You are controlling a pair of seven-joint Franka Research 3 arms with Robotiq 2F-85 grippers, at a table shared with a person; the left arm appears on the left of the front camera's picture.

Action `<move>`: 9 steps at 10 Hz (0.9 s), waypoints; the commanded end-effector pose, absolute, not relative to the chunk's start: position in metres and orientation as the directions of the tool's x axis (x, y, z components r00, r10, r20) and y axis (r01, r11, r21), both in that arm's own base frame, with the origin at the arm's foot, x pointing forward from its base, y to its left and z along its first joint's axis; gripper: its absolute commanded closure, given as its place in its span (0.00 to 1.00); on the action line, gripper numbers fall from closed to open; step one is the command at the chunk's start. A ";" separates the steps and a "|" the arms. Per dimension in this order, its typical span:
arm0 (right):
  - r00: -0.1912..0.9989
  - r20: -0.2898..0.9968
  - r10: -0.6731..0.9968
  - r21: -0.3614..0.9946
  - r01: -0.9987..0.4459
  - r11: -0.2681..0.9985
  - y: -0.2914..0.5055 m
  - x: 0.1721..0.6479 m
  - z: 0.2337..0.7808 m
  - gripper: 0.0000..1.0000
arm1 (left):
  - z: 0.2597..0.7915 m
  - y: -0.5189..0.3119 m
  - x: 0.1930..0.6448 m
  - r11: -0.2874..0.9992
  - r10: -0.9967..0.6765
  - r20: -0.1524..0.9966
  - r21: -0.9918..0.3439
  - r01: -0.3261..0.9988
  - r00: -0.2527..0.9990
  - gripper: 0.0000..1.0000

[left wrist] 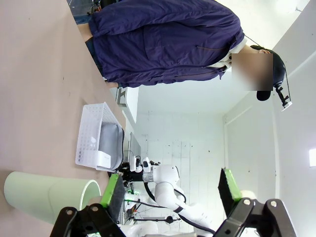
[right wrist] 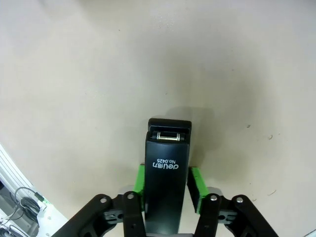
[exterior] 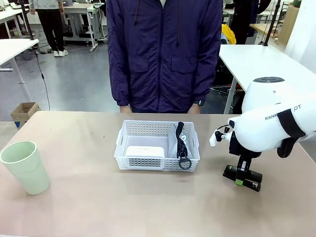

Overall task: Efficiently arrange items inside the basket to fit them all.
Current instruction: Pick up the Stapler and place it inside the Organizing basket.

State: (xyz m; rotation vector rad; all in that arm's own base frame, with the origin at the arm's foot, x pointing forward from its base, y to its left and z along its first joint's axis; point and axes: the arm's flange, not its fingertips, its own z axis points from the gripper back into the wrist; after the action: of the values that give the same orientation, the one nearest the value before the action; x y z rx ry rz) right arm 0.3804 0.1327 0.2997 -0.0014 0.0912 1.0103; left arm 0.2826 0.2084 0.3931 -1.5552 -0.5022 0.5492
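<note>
Black stapler (right wrist: 165,168): on the table at lower right of the front frame, clamped between the green pads of the right gripper (right wrist: 168,183), whose jaws are closed on its two long sides. Left gripper (left wrist: 172,192): jaws spread wide, nothing between them. Basket (exterior: 148,129): frame centre, white box (exterior: 144,151) and pouch (exterior: 174,142) inside. Green cup (exterior: 24,165): lower left, outside.

A robotics lab: a white robot arm (exterior: 269,126) reaches over a tan bench (exterior: 98,197), and beyond it stand white work tables (exterior: 256,59) on a grey floor (exterior: 74,84), with a cable (exterior: 42,74) and a cardboard box (exterior: 23,112).
</note>
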 end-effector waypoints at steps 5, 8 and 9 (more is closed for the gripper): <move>0.554 -0.104 0.826 0.027 -0.829 0.559 0.130 0.372 0.292 1.00 | 0.394 0.205 0.280 -0.057 0.617 -0.029 -0.998 0.008 0.787 0.00; 0.592 -0.019 0.806 0.077 -0.803 0.592 0.122 0.361 0.325 1.00 | 0.394 0.205 0.280 -0.057 0.617 -0.029 -0.998 0.008 0.787 0.00; 0.626 0.037 0.779 0.129 -0.776 0.618 0.118 0.353 0.355 1.00 | 0.394 0.205 0.280 -0.057 0.617 -0.029 -0.998 0.008 0.787 0.00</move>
State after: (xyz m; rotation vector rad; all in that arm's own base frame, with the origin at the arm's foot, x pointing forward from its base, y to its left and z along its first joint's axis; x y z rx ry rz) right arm 0.3789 0.1299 0.3242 0.0622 0.0612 0.9343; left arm 0.2826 0.2084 0.3931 -1.5552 -0.5023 0.5489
